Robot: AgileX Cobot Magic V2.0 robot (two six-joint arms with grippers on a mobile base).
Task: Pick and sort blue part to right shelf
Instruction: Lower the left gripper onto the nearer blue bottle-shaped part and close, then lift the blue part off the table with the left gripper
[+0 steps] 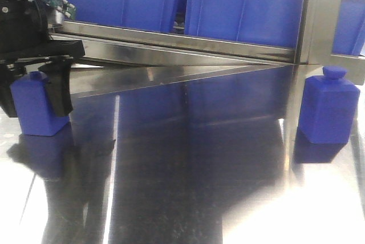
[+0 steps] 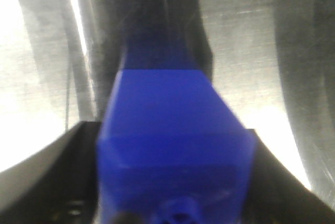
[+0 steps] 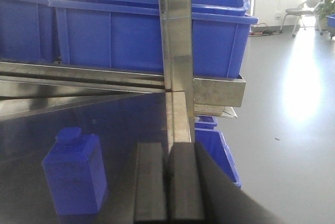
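Two blue parts shaped like small bottles stand on the shiny steel table [image 1: 188,187]. One blue part [image 1: 31,107] is at the far left, between the black fingers of my left gripper [image 1: 34,110]. Blurred, this part [image 2: 172,145] fills the left wrist view, with both fingers against its sides and no gap showing. The other blue part [image 1: 328,110] stands at the right beside the steel post [image 1: 313,21] of the right shelf. My right gripper [image 3: 168,148] is shut and empty, just right of that second part [image 3: 76,179] and pointing at the shelf post [image 3: 178,51].
Large blue tubs [image 1: 245,7] sit on the rack behind its brushed steel front bar [image 1: 171,39]. More blue tubs [image 3: 136,35] show in the right wrist view, one [image 3: 220,153] below the table edge. Grey floor [image 3: 293,130] lies to the right.
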